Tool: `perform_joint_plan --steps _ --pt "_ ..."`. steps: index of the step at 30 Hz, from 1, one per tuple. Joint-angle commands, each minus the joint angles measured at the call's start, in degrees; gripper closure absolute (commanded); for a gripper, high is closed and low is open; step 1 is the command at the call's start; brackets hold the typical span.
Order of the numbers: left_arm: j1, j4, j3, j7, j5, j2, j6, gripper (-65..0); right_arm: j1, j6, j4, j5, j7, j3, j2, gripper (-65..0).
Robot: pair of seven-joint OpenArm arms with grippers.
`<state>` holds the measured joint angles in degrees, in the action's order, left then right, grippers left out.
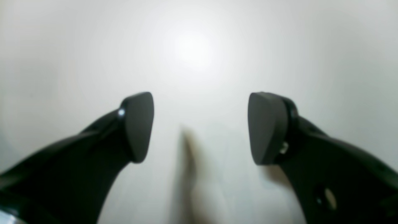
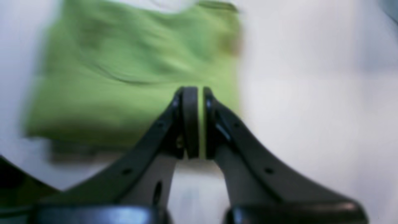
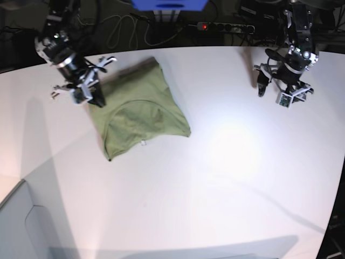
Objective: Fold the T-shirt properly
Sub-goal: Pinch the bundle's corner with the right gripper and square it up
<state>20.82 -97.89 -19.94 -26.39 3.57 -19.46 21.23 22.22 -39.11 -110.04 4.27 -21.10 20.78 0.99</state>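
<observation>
Glare-lit white table (image 3: 226, 178), dark cable-strewn backdrop

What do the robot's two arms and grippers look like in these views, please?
Both are black. The left gripper has curved glossy arms ending in matte dark-grey, rounded wedge-shaped pads. The right gripper has the same curved black fingers with small round holes and thin flat pads. In the base view, both wrists show white brackets and small metallic fittings, with dark cables above the arms.
</observation>
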Motion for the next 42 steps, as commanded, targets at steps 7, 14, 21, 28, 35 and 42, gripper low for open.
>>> perform_joint_plan --steps 7,14,21,28,35,42 --pt "1.7 -1.5 -0.5 1.3 0.3 -0.1 -0.4 -45.4 -6.4 -0.9 12.2 1.5 1.2 1.8 -1.5 0.0" --pt "2.3 -1.5 -0.5 1.3 0.4 0.2 -0.6 -45.4 -4.0 -0.9 19.3 1.6 1.7 2.0 -4.6 0.0" --pt "2.3 -1.5 -0.5 1.3 0.4 0.3 -0.6 -45.4 -0.6 -0.9 18.6 1.5 1.7 2.0 -3.6 0.0" --pt "3.0 -1.5 -0.5 1.3 0.4 0.3 -0.6 -45.4 2.9 -0.9 16.4 1.5 1.7 2.0 -3.0 0.0" --pt "4.0 -1.5 -0.4 1.3 0.5 1.7 -0.6 -45.4 5.7 -0.9 13.2 1.5 1.7 2.0 -1.7 0.0" --pt "4.6 -1.5 -0.4 1.3 0.5 1.8 -0.5 -45.4 7.1 -0.9 10.2 1.5 1.7 2.0 0.1 0.0"
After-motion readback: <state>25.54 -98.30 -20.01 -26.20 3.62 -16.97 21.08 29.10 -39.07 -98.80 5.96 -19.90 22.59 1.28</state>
